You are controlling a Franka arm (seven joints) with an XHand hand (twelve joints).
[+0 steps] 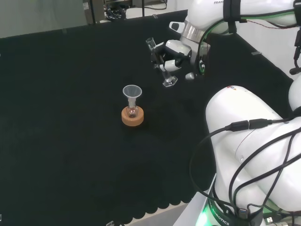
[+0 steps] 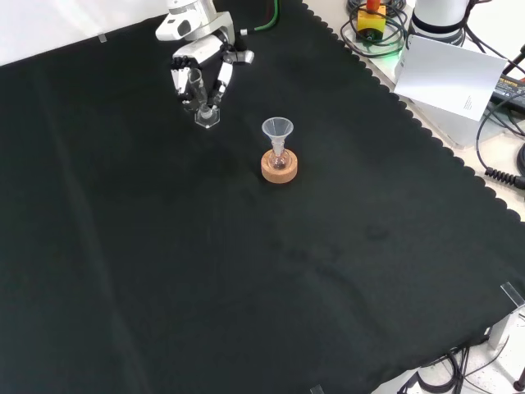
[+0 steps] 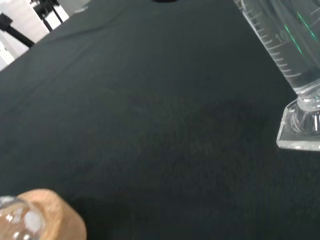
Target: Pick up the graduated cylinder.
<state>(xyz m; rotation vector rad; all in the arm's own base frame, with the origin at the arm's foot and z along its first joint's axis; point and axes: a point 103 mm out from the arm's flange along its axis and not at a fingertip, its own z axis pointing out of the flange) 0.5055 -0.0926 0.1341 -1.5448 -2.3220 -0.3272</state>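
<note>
In the front view the robot hand [image 2: 199, 70] stood at the table's [image 2: 164, 271] far left part, its fingers curled round the clear cylinder [image 2: 203, 105], which leaned a little; whether its base touched the cloth was hard to tell. To the right, well apart, a funnel [image 2: 277, 129] sat in a small flask [image 2: 279, 158] on a cork ring [image 2: 279, 168]. The wrist view cut off the cylinder's top.
</note>
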